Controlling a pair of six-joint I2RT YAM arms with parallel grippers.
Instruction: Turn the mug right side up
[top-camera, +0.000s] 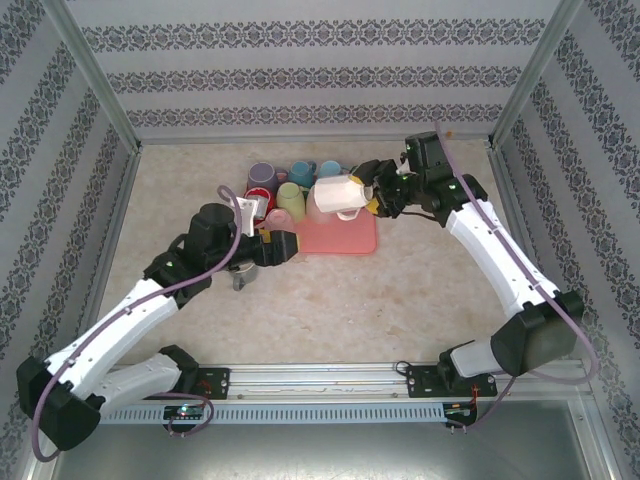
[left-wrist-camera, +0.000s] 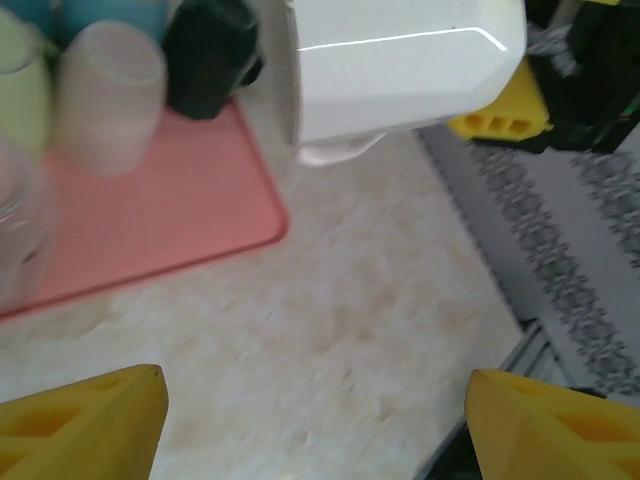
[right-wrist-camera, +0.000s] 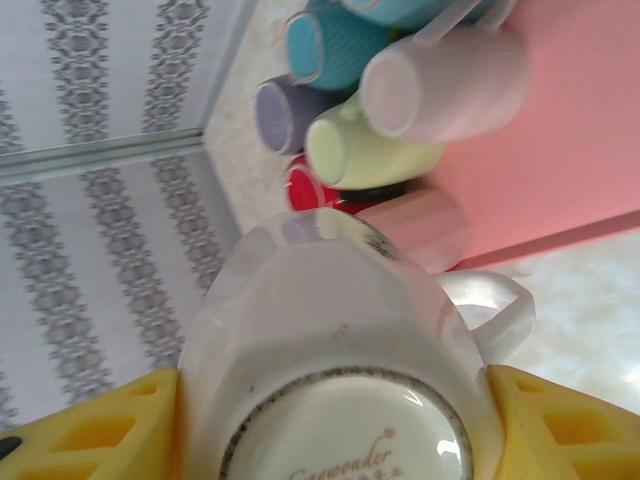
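Coloured cups (top-camera: 290, 193), pink tray (top-camera: 345, 238)

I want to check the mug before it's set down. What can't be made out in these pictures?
- Print under the mug: right wrist view, cut off by the bottom edge.
- Top of the mug: left wrist view, cut off by the upper edge.
- The cups on the left: left wrist view, blurred.
- The red cup: right wrist view, mostly hidden behind the green cup and the mug.

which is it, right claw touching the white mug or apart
Touching. In the right wrist view the white mug sits wedged inside the right claw, its sides pressed against both yellow fingers.
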